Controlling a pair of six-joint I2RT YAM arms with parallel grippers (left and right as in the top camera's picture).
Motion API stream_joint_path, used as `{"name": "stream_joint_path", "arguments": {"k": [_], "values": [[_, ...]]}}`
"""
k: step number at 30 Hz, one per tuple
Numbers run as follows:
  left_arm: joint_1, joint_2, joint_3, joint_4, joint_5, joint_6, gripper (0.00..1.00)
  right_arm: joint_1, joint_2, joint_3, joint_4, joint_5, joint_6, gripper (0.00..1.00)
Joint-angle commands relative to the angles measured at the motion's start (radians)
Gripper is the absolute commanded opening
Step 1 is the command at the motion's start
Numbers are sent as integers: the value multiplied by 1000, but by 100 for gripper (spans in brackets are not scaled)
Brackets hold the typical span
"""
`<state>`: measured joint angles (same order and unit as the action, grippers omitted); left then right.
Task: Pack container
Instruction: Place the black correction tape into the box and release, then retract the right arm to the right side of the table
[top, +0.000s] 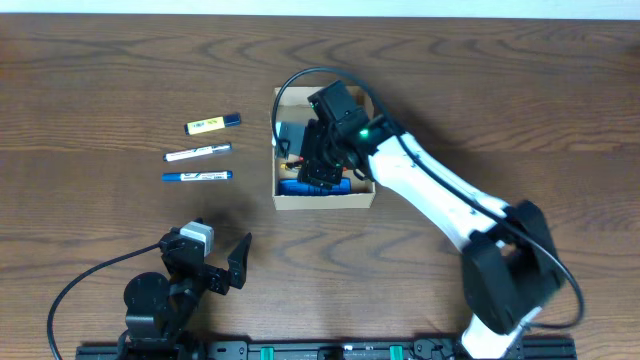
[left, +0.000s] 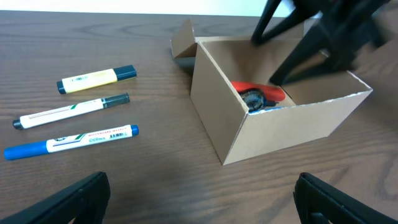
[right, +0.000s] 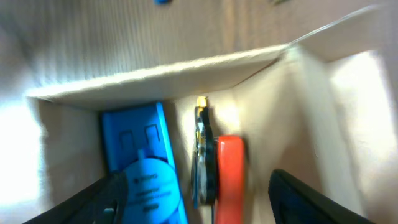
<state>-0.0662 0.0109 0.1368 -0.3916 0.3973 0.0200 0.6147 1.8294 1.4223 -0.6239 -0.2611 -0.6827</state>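
The container (top: 325, 200) is a tan cardboard box standing open at mid-table, its flap (left: 183, 40) folded back. Inside lie a blue flat item (right: 146, 180) and a red-handled item (right: 229, 174) with a dark metal part beside it. My right gripper (top: 322, 172) is above the box. In the right wrist view its jaws (right: 205, 205) stand open over both items, gripping neither. My left gripper (top: 215, 265) rests open near the front left edge, with only bare wood between its fingers (left: 81, 199); the box (left: 280, 130) lies ahead of it.
Three markers lie in a row left of the box: a yellow one (top: 212, 124), a white one (top: 197, 153) and a blue one (top: 197, 176). The left wrist view shows them too, yellow (left: 96, 79), white (left: 71, 111), blue (left: 71, 140).
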Motion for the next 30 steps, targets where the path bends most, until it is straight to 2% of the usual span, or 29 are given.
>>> {"name": "stream_joint_path", "arguments": {"k": [1,3,6,9,13,18,26,30], "values": [[6,-6,-21,1,14,3,95,2,-184,48,-36,-19,119,72],[6,-6,-21,1,14,3,95,-11,-267,48,-101,-4,161,72],[6,-6,-21,1,14,2,95,-42,-369,48,-213,60,245,88],[6,-6,-21,0,14,3,95,-95,-460,48,-320,78,310,99],[6,-6,-21,1,14,2,95,-177,-556,48,-454,78,393,99],[6,-6,-21,1,14,3,95,-248,-631,47,-602,78,398,99],[6,-6,-21,1,14,2,95,-274,-755,36,-668,77,382,99],[6,-6,-21,1,14,2,95,-274,-760,36,-712,77,379,99]]}}
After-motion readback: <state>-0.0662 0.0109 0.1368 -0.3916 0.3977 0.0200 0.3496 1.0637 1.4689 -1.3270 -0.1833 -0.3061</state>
